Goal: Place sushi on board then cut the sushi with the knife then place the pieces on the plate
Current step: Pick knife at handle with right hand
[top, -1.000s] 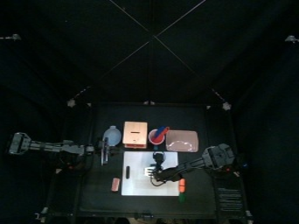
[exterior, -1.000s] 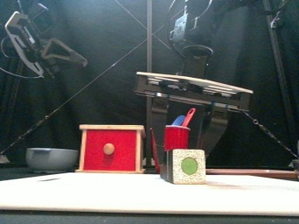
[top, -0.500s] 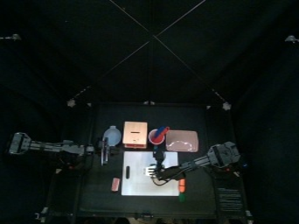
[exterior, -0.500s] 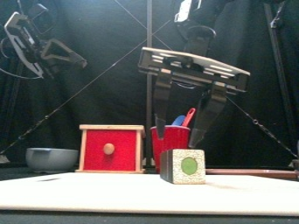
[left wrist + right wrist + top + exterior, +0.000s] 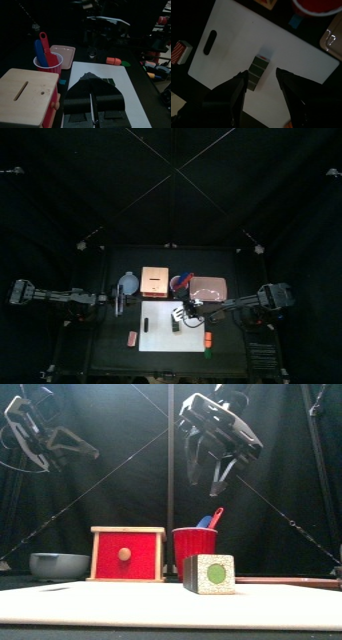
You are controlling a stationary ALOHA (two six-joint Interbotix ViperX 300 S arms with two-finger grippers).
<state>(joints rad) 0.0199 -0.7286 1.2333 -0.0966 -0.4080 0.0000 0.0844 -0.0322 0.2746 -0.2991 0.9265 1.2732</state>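
Sushi roll (image 5: 258,74) lies free on the white board (image 5: 231,55). Right gripper (image 5: 195,312) hangs above it, jaws wide and empty; left gripper (image 5: 93,102) is closed, resting at the desk's left. Risk: pulling a knife (image 5: 214,517) from the red cup (image 5: 195,544) tips the light cup, or a low jaw knocks the roll off the board.

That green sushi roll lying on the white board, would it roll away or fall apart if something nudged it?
The sushi roll probably won't roll: its end looks square and it sits flat on the white board. Seams seem to cross it in the right wrist view, so a sideways push might split it into blocks.
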